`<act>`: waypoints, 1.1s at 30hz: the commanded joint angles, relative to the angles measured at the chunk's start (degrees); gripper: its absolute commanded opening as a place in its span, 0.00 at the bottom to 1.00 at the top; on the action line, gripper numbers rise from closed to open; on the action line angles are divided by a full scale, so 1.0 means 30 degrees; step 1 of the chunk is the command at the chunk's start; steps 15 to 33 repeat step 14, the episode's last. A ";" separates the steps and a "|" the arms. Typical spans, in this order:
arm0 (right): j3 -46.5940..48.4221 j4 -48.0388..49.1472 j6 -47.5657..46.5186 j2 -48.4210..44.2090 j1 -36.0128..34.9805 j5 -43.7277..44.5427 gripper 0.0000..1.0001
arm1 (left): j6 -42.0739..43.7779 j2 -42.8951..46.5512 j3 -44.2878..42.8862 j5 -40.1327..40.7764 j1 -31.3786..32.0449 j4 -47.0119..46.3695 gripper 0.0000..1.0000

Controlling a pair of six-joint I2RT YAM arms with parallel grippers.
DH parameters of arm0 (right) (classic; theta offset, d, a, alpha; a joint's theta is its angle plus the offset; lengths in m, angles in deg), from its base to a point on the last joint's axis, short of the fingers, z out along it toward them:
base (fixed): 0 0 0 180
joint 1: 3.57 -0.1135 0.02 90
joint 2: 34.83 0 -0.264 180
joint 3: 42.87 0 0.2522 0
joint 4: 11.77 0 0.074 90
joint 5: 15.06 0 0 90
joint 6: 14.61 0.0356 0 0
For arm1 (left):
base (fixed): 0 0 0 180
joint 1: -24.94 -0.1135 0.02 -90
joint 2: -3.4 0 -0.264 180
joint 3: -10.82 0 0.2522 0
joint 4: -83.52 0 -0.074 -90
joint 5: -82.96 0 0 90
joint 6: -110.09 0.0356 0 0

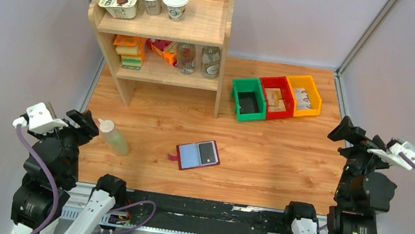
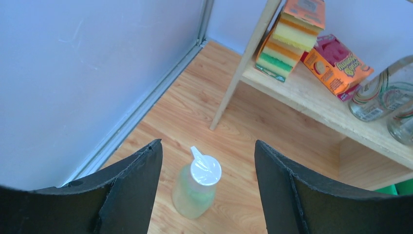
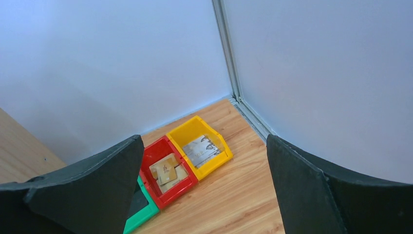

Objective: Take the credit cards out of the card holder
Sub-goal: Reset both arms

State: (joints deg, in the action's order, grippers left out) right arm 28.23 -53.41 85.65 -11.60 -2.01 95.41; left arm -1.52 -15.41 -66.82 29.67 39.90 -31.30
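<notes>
The card holder (image 1: 197, 154) lies open on the table's middle, maroon edges and tab showing, grey-blue sleeves up. A dark credit card (image 1: 208, 151) sits in its right half. My left gripper (image 1: 86, 122) hangs open at the table's left side, far left of the holder, with nothing between its fingers. In the left wrist view the gripper (image 2: 208, 161) frames only a squeeze bottle. My right gripper (image 1: 344, 131) is open and empty at the right side, raised and pointing toward the far bins. Neither wrist view shows the holder.
A pale green squeeze bottle (image 1: 113, 136) with a white cap (image 2: 205, 168) stands just right of the left gripper. A wooden shelf (image 1: 161, 34) with cups, sponges and jars stands at the back left. Green (image 1: 248, 98), red (image 3: 165, 170) and yellow (image 3: 200, 151) bins hold cards at the back right.
</notes>
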 commanded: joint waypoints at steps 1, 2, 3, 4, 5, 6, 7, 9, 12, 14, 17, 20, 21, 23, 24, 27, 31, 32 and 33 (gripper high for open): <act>-0.1270 0.1266 -0.0755 -0.1731 -0.0023 -0.0055 1.00 | 0.1108 0.0352 0.0432 0.0946 -0.0094 -0.1290 0.77; -0.1417 0.1149 -0.0668 -0.2054 -0.0023 -0.0026 1.00 | 0.1166 0.0322 0.0491 0.0947 -0.0065 -0.1290 0.77; -0.1564 0.1090 -0.0580 -0.2347 -0.0023 0.0061 1.00 | 0.1167 0.0351 0.0550 0.0860 -0.0065 -0.1261 0.77; -0.1710 0.0974 -0.0492 -0.2553 -0.0023 0.0149 1.00 | 0.1109 0.0351 0.0637 0.0801 -0.0036 -0.1319 0.77; -0.1857 0.0915 -0.0404 -0.2787 -0.0023 0.0208 1.00 | 0.1021 0.0351 0.0696 0.0598 -0.0036 -0.1348 0.77; -0.1974 0.0827 -0.0287 -0.2935 -0.0023 0.0295 1.00 | 0.0991 0.0351 0.0784 0.0480 -0.0036 -0.1377 0.77; -0.2091 0.0710 -0.0199 -0.3052 -0.0023 0.0383 1.00 | 0.0933 0.0322 0.0842 0.0305 -0.0065 -0.1407 0.77; -0.2180 0.0505 0.0007 -0.3199 -0.0023 0.0471 1.00 | 0.0845 0.0322 0.0960 0.0012 -0.0036 -0.1494 0.77; -0.2239 0.0357 0.0154 -0.3258 -0.0023 0.0443 1.00 | 0.0903 0.0293 0.1135 -0.0312 -0.0036 -0.1641 0.77; -0.2268 0.0357 0.0183 -0.3288 -0.0023 0.0472 1.00 | 0.0990 0.0263 0.1107 -0.0342 0.0023 -0.1641 0.77; -0.2268 0.0357 0.0183 -0.3288 -0.0023 0.0472 1.00 | 0.0990 0.0263 0.1107 -0.0342 0.0023 -0.1641 0.77; -0.2268 0.0357 0.0183 -0.3288 -0.0023 0.0472 1.00 | 0.0990 0.0263 0.1107 -0.0342 0.0023 -0.1641 0.77; -0.2268 0.0357 0.0183 -0.3288 -0.0023 0.0472 1.00 | 0.0990 0.0263 0.1107 -0.0342 0.0023 -0.1641 0.77; -0.2268 0.0357 0.0183 -0.3288 -0.0023 0.0472 1.00 | 0.0990 0.0263 0.1107 -0.0342 0.0023 -0.1641 0.77; -0.2268 0.0357 0.0183 -0.3288 -0.0023 0.0472 1.00 | 0.0990 0.0263 0.1107 -0.0342 0.0023 -0.1641 0.77; -0.2268 0.0357 0.0183 -0.3288 -0.0023 0.0472 1.00 | 0.0990 0.0263 0.1107 -0.0342 0.0023 -0.1641 0.77; -0.2268 0.0357 0.0183 -0.3288 -0.0023 0.0472 1.00 | 0.0990 0.0263 0.1107 -0.0342 0.0023 -0.1641 0.77; -0.2268 0.0357 0.0183 -0.3288 -0.0023 0.0472 1.00 | 0.0990 0.0263 0.1107 -0.0342 0.0023 -0.1641 0.77; -0.2268 0.0357 0.0183 -0.3288 -0.0023 0.0472 1.00 | 0.0990 0.0263 0.1107 -0.0342 0.0023 -0.1641 0.77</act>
